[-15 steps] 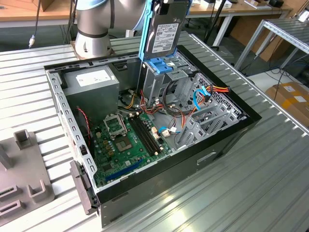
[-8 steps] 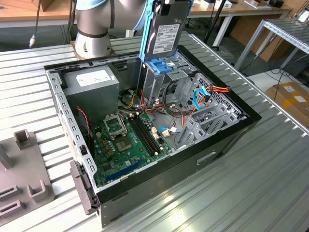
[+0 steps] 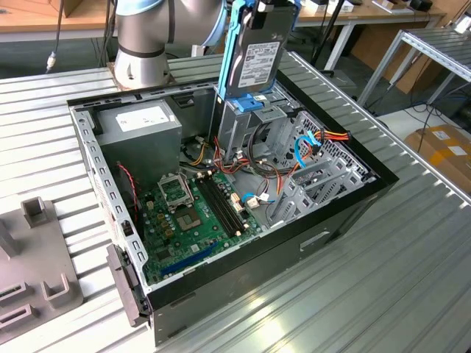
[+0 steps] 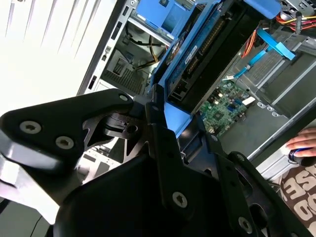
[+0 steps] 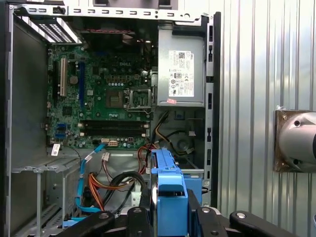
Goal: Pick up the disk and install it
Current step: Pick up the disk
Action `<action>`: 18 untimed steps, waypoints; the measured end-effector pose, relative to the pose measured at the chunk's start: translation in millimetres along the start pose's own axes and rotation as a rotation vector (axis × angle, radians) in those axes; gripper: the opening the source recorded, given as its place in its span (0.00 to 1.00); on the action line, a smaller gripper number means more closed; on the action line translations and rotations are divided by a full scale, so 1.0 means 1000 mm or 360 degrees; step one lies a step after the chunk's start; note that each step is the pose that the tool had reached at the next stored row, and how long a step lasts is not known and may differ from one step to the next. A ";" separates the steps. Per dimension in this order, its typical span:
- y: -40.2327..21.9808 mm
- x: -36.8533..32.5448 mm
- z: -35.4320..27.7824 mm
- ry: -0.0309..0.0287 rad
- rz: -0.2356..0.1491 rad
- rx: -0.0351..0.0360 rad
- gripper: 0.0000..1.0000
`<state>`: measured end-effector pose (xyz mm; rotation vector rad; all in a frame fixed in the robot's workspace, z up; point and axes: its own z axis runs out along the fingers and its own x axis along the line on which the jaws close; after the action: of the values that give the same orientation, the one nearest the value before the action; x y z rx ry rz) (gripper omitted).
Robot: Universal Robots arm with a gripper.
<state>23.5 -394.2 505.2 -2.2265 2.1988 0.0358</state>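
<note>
The disk [image 3: 259,55], a dark grey drive with a white label in a bright blue caddy, hangs upright over the open computer case [image 3: 346,213]. My gripper [image 3: 263,6] is shut on its upper end. The disk's lower edge sits right at the fixed blue bracket [image 3: 250,103] on top of the metal drive cage [image 3: 268,132]; whether it has entered the slot cannot be told. In the first wrist view the disk [image 5: 170,190] is seen edge-on between the black fingers [image 5: 142,219] of the gripper [image 5: 170,217]. The second wrist view shows the disk [image 4: 202,49] beyond the gripper [image 4: 182,123].
Inside the case lie the green motherboard [image 3: 195,213], the grey power supply [image 3: 140,129] and loose blue, red and orange cables [image 3: 309,143]. The arm's base [image 3: 143,44] stands behind the case. Grey fixtures [image 3: 37,250] sit at the exterior view's left. A hand [image 4: 302,144] shows past the case in the second wrist view.
</note>
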 end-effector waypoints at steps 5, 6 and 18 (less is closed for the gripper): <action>0.0000 0.0148 -0.0004 0.00001 0.0000 0.0000 0.37; 0.0000 0.0163 -0.0004 0.00000 0.0000 0.0000 0.37; -0.0004 0.0272 -0.0007 0.00001 0.0000 0.0000 0.37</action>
<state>24.3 -421.4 505.2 -2.2266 2.1989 0.0358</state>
